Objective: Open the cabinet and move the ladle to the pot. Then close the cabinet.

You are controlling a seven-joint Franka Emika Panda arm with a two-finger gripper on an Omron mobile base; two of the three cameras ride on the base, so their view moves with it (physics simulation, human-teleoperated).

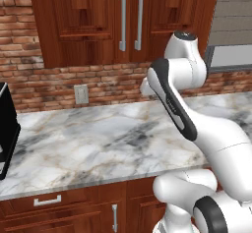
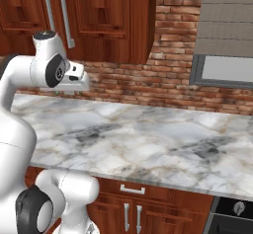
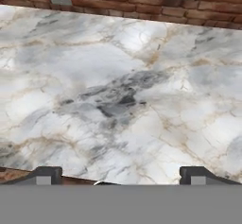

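The reddish-brown cabinet (image 1: 93, 25) hangs on the brick wall above the counter, both doors shut, their long silver handles (image 1: 131, 18) side by side. In the right base view the cabinet (image 2: 111, 20) is at upper left. The ladle and the pot are out of view. My gripper (image 3: 122, 176) is open, its two dark fingertips (image 3: 45, 175) wide apart with nothing between them, looking down on bare marble. The arm is folded, with the hand (image 2: 74, 80) held over the counter below the cabinet.
The marble counter (image 1: 98, 138) runs along the brick wall, which carries a grey outlet (image 1: 81, 94). A black appliance (image 1: 7, 129) stands at its left end. A window with a grey blind is on the right, with a stove knob (image 2: 238, 207) below it. Drawer fronts (image 1: 47, 200) line the counter's front.
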